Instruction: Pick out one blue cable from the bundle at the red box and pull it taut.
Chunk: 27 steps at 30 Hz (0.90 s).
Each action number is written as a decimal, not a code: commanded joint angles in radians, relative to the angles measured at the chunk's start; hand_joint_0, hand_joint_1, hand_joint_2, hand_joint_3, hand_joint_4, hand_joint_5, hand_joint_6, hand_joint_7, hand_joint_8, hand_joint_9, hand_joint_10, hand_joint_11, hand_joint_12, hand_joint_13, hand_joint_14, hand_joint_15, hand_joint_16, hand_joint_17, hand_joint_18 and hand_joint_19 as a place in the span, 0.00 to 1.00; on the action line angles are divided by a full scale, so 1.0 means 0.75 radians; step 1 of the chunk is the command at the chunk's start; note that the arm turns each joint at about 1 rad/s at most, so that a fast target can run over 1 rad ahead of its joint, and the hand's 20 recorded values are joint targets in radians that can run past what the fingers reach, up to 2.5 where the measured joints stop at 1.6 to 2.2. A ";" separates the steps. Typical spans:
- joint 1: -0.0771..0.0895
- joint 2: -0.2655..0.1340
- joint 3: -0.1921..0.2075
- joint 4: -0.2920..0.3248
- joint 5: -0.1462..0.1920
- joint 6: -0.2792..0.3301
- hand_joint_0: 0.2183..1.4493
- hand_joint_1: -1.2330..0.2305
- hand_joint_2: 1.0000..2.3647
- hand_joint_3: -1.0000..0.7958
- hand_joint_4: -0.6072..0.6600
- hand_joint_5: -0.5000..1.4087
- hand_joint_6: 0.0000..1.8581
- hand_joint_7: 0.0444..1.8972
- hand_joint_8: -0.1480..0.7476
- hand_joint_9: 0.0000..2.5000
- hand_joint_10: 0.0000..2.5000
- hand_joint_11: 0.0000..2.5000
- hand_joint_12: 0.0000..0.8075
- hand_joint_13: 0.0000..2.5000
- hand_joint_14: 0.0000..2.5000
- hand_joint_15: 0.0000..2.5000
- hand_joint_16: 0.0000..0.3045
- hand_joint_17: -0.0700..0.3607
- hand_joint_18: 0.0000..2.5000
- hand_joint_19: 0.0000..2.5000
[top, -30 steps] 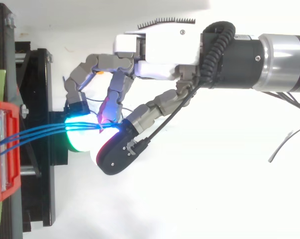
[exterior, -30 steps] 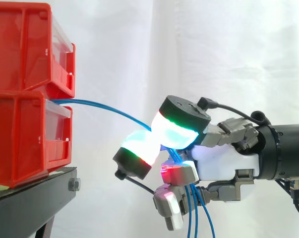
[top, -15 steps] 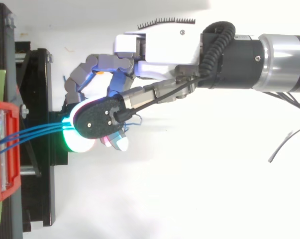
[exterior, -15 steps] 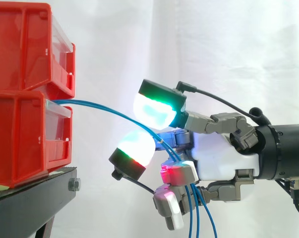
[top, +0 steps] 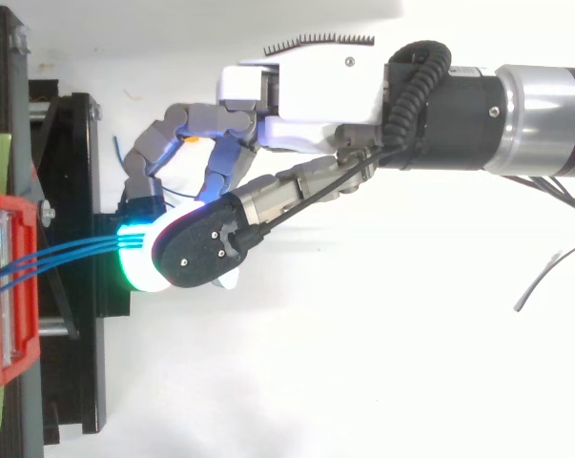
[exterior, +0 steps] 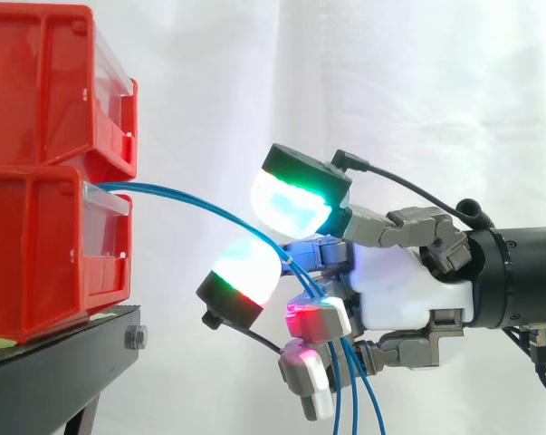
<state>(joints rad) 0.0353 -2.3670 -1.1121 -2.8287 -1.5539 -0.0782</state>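
Several thin blue cables leave the top of the lower red bin and arc right and down into my hand. They pass through the gap between the raised thumb pad and a glowing finger pad. From there they run behind the curled lower fingers and hang down below the palm. From above, the cables run from the bin to under the thumb, which covers them there. The thumb pad stands apart from the finger pad.
Two red bins are stacked on a black stand at the left, before a white curtain. The arm comes in from the right. A loose grey wire lies on the white surface at the right of the top view.
One second ago the thumb pad was pressed against the finger pad over the cables. It has since lifted and swung above them. The cables still run through the curled fingers.
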 commanded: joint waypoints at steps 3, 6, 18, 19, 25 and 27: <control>0.002 0.000 0.000 0.000 0.000 0.000 0.21 0.51 0.00 0.28 0.53 0.18 0.48 0.41 0.46 0.47 0.01 0.35 0.44 0.40 0.01 0.29 0.19 0.46 0.31 0.30; 0.000 0.000 0.000 0.004 0.000 0.000 0.25 0.51 0.00 0.28 0.51 0.18 0.48 0.42 0.45 0.47 0.01 0.35 0.42 0.40 0.01 0.30 0.17 0.44 0.30 0.30; 0.002 0.000 0.000 0.006 0.000 0.000 0.29 0.45 0.02 0.46 0.48 0.18 0.50 0.47 0.45 0.47 0.01 0.36 0.41 0.40 0.01 0.30 0.16 0.42 0.29 0.31; 0.002 0.000 0.000 0.006 0.000 -0.002 0.29 0.45 0.01 0.47 0.48 0.18 0.50 0.47 0.46 0.48 0.01 0.36 0.42 0.40 0.01 0.30 0.17 0.44 0.30 0.31; 0.002 0.000 0.002 0.008 0.000 -0.008 0.31 0.37 0.02 0.50 0.49 0.18 0.51 0.46 0.44 0.46 0.01 0.36 0.41 0.39 0.01 0.30 0.17 0.44 0.30 0.29; 0.002 0.000 0.002 0.008 0.000 -0.010 0.32 0.35 0.02 0.49 0.47 0.18 0.51 0.49 0.43 0.45 0.01 0.36 0.39 0.38 0.01 0.30 0.16 0.42 0.29 0.30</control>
<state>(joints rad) 0.0368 -2.3669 -1.1109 -2.8228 -1.5539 -0.0826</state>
